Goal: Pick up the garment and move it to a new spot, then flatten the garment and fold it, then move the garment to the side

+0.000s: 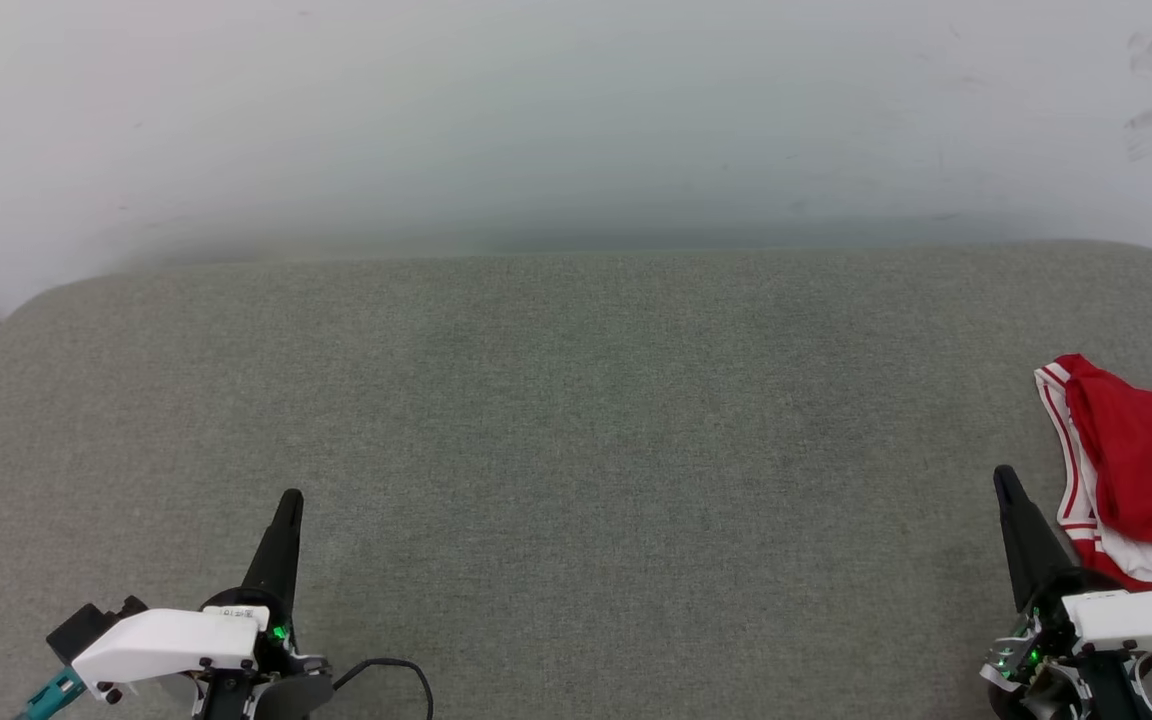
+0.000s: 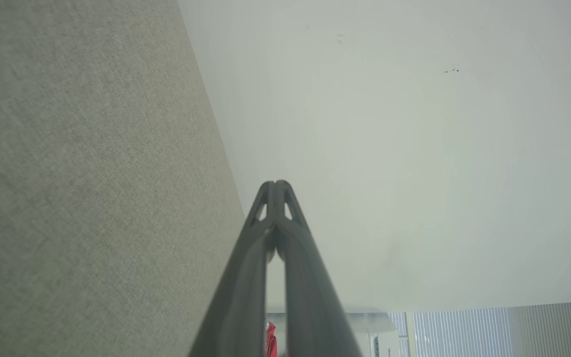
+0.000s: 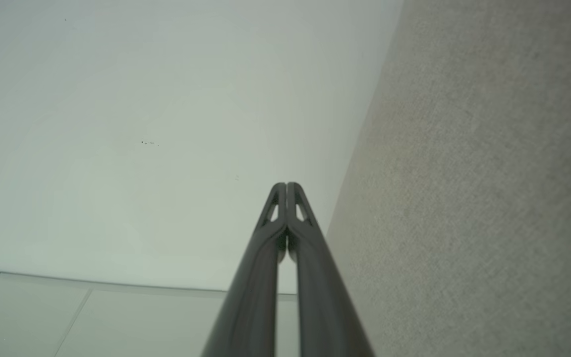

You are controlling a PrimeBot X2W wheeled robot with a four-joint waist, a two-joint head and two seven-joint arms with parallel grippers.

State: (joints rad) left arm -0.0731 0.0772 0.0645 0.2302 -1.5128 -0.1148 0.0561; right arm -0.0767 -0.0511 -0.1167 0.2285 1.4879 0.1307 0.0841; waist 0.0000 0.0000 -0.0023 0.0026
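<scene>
Your left gripper (image 1: 291, 498) and right gripper (image 1: 1004, 478) sit at the near side of the grey pad (image 1: 576, 400), well apart. Each has its fingers pressed together and holds nothing. The garment (image 1: 1151, 450) lies folded at the pad's right side, just beside your right gripper, with red cloth uppermost and striped trim showing. A pale wall (image 1: 576, 120) stands behind.

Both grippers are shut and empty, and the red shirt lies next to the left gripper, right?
Wrong side: the head view shows the red shirt next to the right gripper. Both it and the left gripper are shut and empty.
</scene>
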